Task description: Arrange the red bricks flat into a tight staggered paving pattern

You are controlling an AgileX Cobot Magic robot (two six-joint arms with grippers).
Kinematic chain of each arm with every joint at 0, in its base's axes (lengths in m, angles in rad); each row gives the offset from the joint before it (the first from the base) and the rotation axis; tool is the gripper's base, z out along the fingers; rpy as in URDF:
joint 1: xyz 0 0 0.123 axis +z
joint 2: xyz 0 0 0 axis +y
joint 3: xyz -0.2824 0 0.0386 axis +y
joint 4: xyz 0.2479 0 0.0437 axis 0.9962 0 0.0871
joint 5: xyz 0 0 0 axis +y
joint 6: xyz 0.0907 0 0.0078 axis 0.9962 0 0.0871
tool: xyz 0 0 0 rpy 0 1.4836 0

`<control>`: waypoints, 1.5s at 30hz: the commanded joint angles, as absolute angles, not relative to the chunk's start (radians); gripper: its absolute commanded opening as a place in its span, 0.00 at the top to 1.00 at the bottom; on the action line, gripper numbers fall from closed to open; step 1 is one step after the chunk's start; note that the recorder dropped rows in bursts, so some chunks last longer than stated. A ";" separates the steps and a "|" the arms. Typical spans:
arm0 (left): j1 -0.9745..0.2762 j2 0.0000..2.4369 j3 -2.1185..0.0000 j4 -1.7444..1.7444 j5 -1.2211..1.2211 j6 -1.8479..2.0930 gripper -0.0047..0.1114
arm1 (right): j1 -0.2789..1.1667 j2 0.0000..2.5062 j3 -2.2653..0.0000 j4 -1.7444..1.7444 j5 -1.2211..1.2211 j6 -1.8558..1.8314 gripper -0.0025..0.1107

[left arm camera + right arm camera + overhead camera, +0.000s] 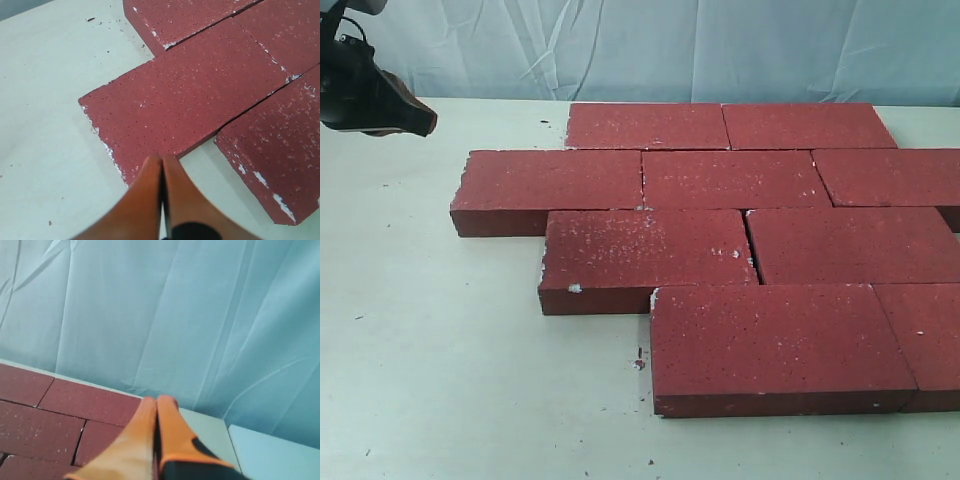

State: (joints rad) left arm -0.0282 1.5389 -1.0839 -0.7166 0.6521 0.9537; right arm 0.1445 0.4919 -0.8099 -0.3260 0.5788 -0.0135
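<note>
Pale bench [440, 380] carries the flat, rough dark-red paving bricks [720, 180], staggered toward its right edge. Your orange-fingered left gripper [162, 165] and right gripper [156, 402] are pinched closed (holding nothing). A low sweep could skew a seam.

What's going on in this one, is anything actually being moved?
Nothing is being held. Nine red bricks lie flat on the table in four offset rows, joints mostly tight. The left claw is shut and empty, hanging by the left-end brick of the second row from the back. The right claw is shut too, pointing toward the backdrop curtain.
</note>
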 commanded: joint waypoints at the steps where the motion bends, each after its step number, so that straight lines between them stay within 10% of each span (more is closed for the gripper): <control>1: -0.032 1.531 -1.080 -0.721 0.647 0.951 0.96 | 0.140 0.401 -0.690 -0.352 0.491 -0.021 0.99; 45: -0.032 1.531 -1.080 -0.721 0.647 0.951 0.96 | 0.019 0.011 -0.173 -0.102 0.254 0.045 0.99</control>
